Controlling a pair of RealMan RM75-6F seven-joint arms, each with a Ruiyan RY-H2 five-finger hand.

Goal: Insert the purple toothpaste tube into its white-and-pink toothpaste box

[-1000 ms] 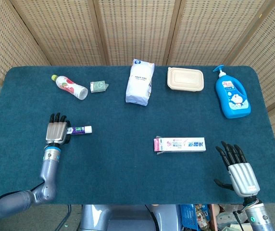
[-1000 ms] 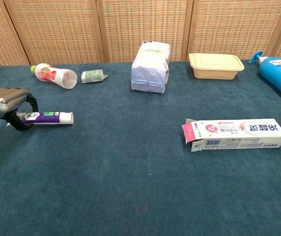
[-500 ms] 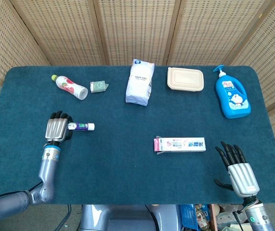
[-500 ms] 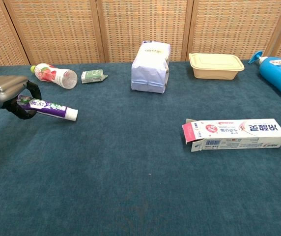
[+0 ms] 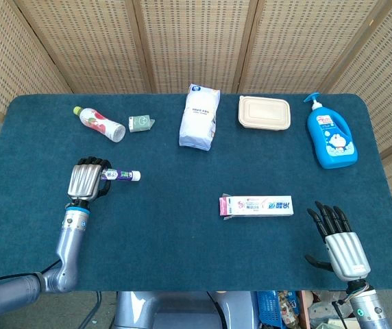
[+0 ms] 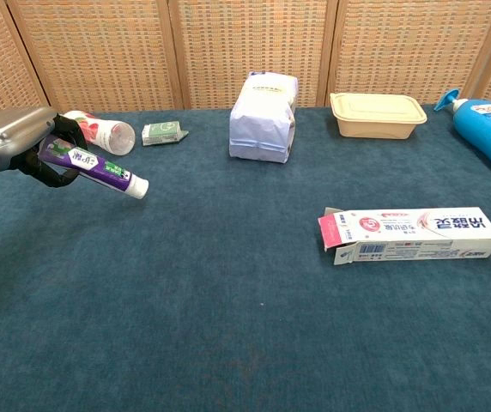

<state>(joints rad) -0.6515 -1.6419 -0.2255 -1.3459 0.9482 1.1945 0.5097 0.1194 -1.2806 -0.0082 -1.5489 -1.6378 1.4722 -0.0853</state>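
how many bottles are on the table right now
2: a small drink bottle lying at the far left near the robot hand, and a blue pump bottle at the far right.

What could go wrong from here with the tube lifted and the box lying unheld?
The left robot hand grips the toothpaste tube by its rear end, cap drooping; it might slip or swing. The toothpaste box lies loose, and the right robot hand rests apart from it, so pushing in could slide the box.
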